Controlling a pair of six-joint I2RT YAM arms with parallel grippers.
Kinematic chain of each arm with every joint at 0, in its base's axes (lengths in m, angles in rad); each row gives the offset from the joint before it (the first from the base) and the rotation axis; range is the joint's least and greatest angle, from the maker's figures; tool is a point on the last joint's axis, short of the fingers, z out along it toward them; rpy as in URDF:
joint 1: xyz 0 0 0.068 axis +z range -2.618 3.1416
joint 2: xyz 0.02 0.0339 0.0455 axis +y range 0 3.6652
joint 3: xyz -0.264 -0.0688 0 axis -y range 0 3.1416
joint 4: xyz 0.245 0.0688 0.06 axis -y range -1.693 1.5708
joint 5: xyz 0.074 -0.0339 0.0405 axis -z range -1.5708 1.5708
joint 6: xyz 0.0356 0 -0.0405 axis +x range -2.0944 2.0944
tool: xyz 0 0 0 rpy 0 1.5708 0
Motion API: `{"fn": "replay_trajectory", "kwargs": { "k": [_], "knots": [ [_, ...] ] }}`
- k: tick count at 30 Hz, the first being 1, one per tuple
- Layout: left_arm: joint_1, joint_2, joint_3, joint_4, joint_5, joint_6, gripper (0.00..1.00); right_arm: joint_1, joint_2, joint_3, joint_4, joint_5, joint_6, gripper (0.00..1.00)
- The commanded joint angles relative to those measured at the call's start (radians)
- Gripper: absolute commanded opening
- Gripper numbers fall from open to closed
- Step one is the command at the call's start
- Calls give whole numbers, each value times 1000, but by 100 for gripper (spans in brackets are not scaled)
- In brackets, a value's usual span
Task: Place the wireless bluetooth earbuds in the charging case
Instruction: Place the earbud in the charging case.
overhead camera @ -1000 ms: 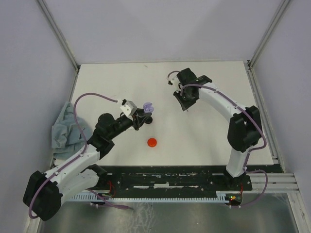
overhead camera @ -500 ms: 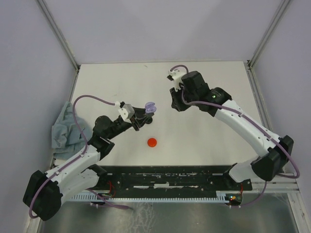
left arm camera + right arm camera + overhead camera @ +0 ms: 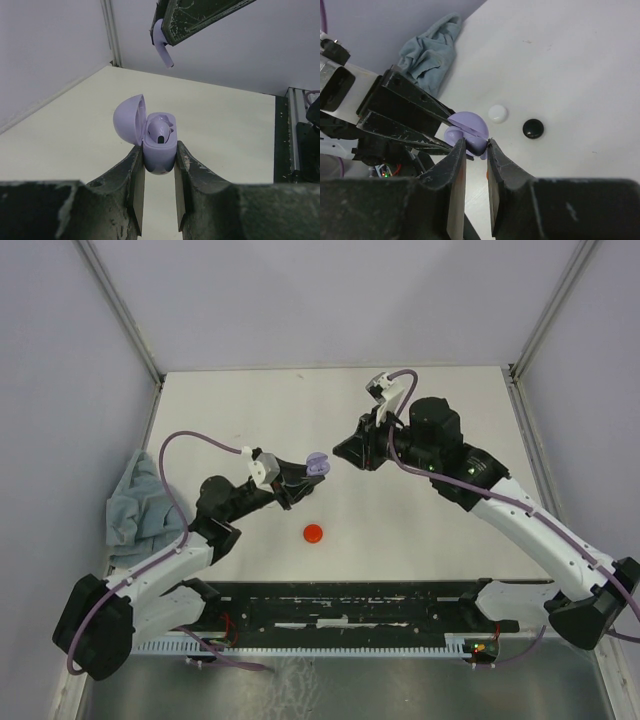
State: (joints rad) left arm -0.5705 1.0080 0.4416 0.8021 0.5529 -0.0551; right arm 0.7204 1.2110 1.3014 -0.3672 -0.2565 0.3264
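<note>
My left gripper [image 3: 303, 477] is shut on an open lavender charging case [image 3: 316, 464] and holds it above the table. In the left wrist view the case [image 3: 159, 157] sits between the fingers with its lid [image 3: 129, 119] swung left and one lavender earbud [image 3: 161, 131] seated inside. My right gripper [image 3: 342, 452] is shut on a second lavender earbud [image 3: 162, 44] and holds it just above and beyond the case. In the right wrist view this earbud [image 3: 479, 145] is pinched between the fingertips, right next to the case lid [image 3: 468, 123].
A round red case [image 3: 314, 533] lies on the table below the two grippers. A white round case [image 3: 497, 113] and a black round case [image 3: 533, 128] lie side by side. A grey-blue cloth [image 3: 135, 505] is bunched at the left table edge.
My right arm has swung left and forward, bringing its gripper with the earbud close to the case. My left gripper has shifted slightly right with the case.
</note>
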Motion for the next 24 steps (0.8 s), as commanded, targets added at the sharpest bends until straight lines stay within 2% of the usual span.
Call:
{"fn": "replay_trajectory", "kwargs": {
  "k": [1,13,24],
  "knots": [
    [4,8,43,126,44,-79,3,10,-8,-41,201,-93,77,23],
    [4,18,58,164,35,-119,3,33,26,-60,254,-162,107,23],
    [4,21,67,193,33,-151,3,39,9,-97,214,-99,59,23]
  ]
}}
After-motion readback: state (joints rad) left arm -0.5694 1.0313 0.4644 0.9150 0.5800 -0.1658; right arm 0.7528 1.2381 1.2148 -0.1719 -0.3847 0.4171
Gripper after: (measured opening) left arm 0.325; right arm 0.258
